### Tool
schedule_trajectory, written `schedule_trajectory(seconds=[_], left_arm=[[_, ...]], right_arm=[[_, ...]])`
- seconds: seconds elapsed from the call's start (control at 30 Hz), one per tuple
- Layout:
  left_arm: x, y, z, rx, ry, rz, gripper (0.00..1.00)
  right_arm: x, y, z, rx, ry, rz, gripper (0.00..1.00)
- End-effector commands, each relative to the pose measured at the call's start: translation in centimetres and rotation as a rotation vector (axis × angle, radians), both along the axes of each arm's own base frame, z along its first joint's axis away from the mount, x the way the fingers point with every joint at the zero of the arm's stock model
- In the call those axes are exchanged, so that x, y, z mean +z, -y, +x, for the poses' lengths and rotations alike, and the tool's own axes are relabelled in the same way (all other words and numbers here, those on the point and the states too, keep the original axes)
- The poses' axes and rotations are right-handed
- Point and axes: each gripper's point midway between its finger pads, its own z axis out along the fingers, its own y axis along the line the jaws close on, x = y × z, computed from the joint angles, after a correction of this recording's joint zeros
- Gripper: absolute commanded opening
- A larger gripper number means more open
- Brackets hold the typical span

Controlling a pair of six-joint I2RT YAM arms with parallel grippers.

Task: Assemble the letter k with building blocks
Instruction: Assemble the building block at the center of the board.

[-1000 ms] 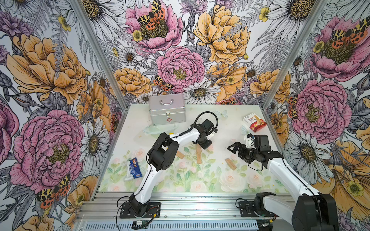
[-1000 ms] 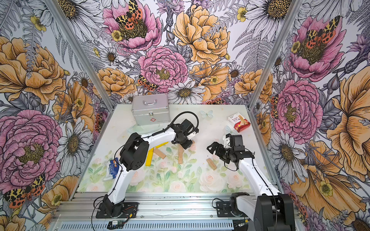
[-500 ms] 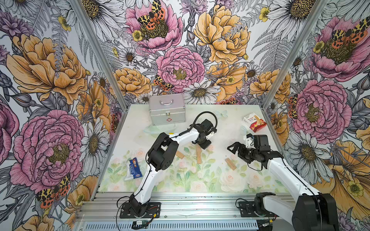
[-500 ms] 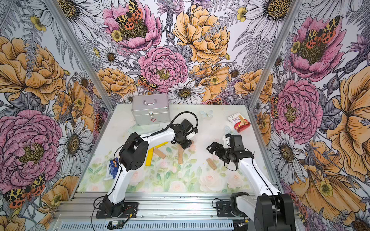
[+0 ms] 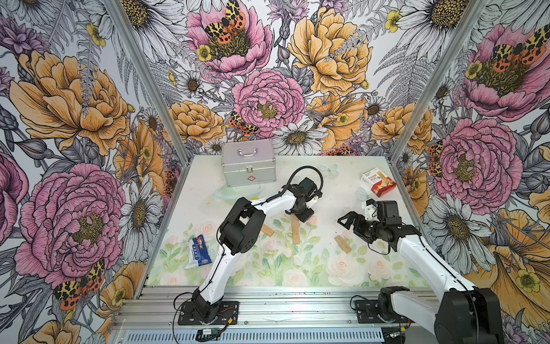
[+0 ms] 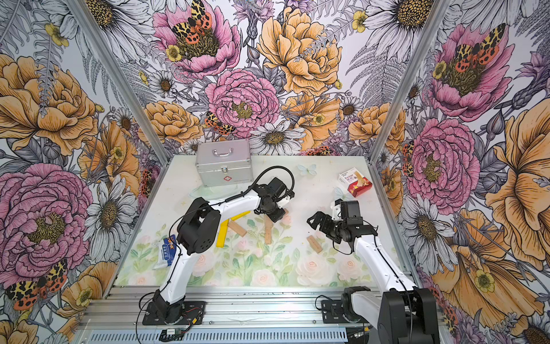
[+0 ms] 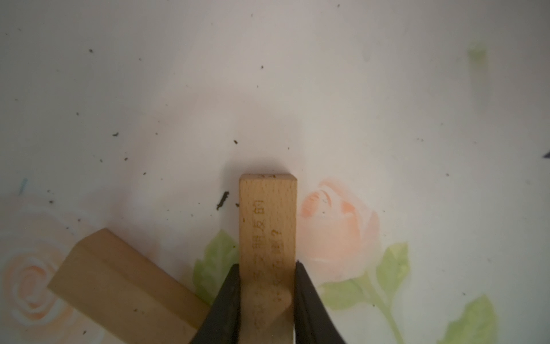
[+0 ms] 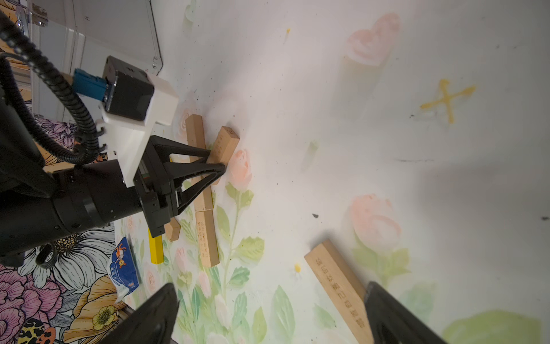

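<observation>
While my left gripper (image 7: 267, 265) clamped a pale wood block (image 7: 268, 214), I saw the right gripper (image 8: 270, 286) spread wide near a loose wooden block (image 8: 336, 280).

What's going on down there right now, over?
Left tool shut on a pale wood block. Right tool open near a lone block. Second block lies close beside the held one.
</observation>
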Motion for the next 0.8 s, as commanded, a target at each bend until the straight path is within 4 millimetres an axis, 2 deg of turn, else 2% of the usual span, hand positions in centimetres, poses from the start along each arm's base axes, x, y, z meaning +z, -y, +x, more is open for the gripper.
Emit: schedule_trajectory(seconds=[0.0,0.17,0.43,0.77], left_arm=[[-1.6,-2.4,-0.6,0.013,-0.037,0.085,0.16],[-1.4,-2.4,-0.5,0.015,-0.031,0.083,0.28],[-1.2,-2.2,-0.5,0.014,-0.028,0.078,0.32],[0.0,-1.8,-0.1,0.011,-0.007,0.052,0.37]], right_arm=[[1.0,0.0,0.9,-0.006,0.043,-0.009,0.99],[1.0,0.0,0.9,-0.007,0.042,-0.01,0.99],[1.0,0.0,0.8,-0.006,0.042,-0.012,0.99],[1.0,0.0,0.8,-0.006,0.041,-0.012,0.99]])
